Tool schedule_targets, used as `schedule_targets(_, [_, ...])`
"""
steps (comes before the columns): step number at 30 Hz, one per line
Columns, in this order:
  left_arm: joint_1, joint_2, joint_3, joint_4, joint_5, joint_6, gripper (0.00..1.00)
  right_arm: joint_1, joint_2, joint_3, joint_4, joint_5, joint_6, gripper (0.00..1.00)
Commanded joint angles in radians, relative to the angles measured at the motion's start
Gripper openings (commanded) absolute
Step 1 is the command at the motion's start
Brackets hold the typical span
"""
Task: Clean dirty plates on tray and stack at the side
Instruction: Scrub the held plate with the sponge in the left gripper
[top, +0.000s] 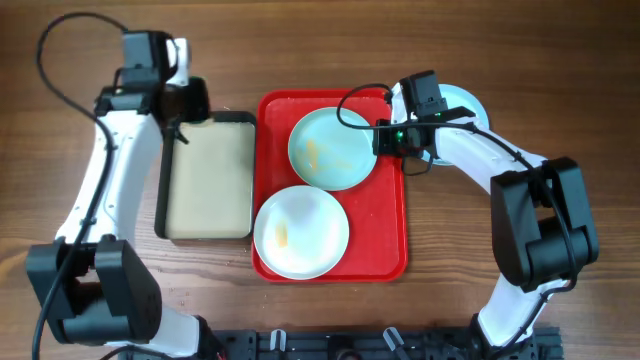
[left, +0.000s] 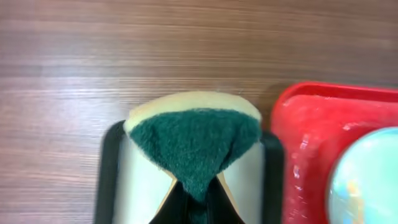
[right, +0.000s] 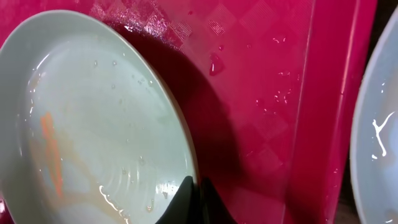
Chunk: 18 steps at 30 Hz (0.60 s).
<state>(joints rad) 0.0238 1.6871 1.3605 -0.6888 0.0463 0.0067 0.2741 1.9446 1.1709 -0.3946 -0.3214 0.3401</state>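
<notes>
The red tray (top: 385, 235) lies mid-table. It holds a pale blue plate (top: 330, 148) with a yellowish smear at the far end and a white plate (top: 300, 232) with a small smear at the near end. My right gripper (top: 385, 140) is shut on the blue plate's right rim. In the right wrist view the fingers (right: 198, 190) pinch the rim of this plate (right: 93, 118), which is tilted up over its shadow on the tray (right: 267, 93). A second pale blue plate (top: 468, 102) lies on the table right of the tray, partly under the right arm. My left gripper (top: 185, 103) is shut on a green-and-yellow sponge (left: 194, 140).
A black-rimmed tray with a beige inside (top: 208, 180) lies left of the red tray; the sponge hangs over its far end (left: 109, 174). The red tray's corner (left: 305, 143) and the plate's edge (left: 367, 180) show in the left wrist view. The wet second plate (right: 376, 143) lies beyond the tray rim.
</notes>
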Motion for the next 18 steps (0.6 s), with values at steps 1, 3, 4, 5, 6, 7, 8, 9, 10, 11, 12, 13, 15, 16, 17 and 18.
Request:
schedule_targets(1, [-0.092, 0.008, 0.013, -0.030, -0.017, -0.016, 0.04, 0.003, 0.014, -0.007, 0.001, -0.001, 0.064, 0.04])
schedule_targets(3, [-0.140, 0.011, 0.013, -0.035, -0.010, -0.042, 0.04, 0.003, 0.014, -0.008, -0.011, -0.002, 0.119, 0.04])
schedule_targets(4, [-0.162, 0.012, 0.012, -0.034, -0.010, -0.044, 0.04, 0.004, 0.014, -0.008, -0.025, -0.016, 0.134, 0.04])
schedule_targets(5, [-0.174, 0.012, 0.012, -0.033, -0.010, -0.045, 0.04, 0.005, 0.014, -0.008, -0.035, -0.027, 0.134, 0.04])
schedule_targets(6, [-0.180, 0.012, 0.012, -0.033, -0.010, -0.045, 0.04, 0.004, 0.013, -0.007, -0.041, -0.029, 0.134, 0.04])
schedule_targets(7, [-0.182, 0.012, 0.012, -0.034, -0.009, -0.045, 0.04, 0.003, 0.010, -0.007, -0.039, -0.037, 0.134, 0.04])
schedule_targets(8, [-0.183, 0.012, 0.012, -0.034, 0.006, -0.045, 0.04, 0.002, 0.003, -0.005, -0.036, -0.038, 0.134, 0.05])
schedule_targets(9, [-0.183, 0.012, 0.012, -0.034, 0.057, -0.045, 0.04, 0.002, -0.003, -0.004, -0.032, -0.039, 0.133, 0.09])
schedule_targets(10, [-0.184, 0.013, 0.012, -0.031, 0.093, -0.045, 0.04, 0.002, -0.005, -0.004, -0.026, -0.039, 0.132, 0.11])
schedule_targets(11, [-0.184, 0.013, 0.012, -0.027, 0.103, -0.050, 0.04, 0.003, -0.005, -0.004, -0.025, -0.038, 0.132, 0.12])
schedule_targets(12, [-0.186, 0.015, 0.012, -0.023, 0.108, -0.080, 0.04, 0.003, -0.005, -0.005, -0.029, -0.038, 0.131, 0.16])
schedule_targets(13, [-0.191, 0.016, 0.012, -0.019, 0.129, -0.106, 0.04, 0.004, -0.005, -0.005, -0.028, -0.038, 0.131, 0.20])
schedule_targets(15, [-0.210, 0.017, 0.012, -0.012, 0.148, -0.120, 0.04, 0.004, -0.005, -0.004, 0.023, 0.018, 0.122, 0.19])
schedule_targets(16, [-0.223, 0.017, 0.012, -0.008, 0.148, -0.120, 0.04, 0.003, -0.005, -0.004, 0.058, 0.044, 0.103, 0.15])
schedule_targets(17, [-0.233, 0.017, 0.012, -0.006, 0.148, -0.120, 0.04, 0.003, -0.005, -0.004, 0.071, 0.057, 0.095, 0.14])
schedule_targets(18, [-0.248, 0.019, 0.012, -0.004, 0.147, -0.120, 0.04, 0.003, -0.005, -0.004, 0.078, 0.067, 0.093, 0.09])
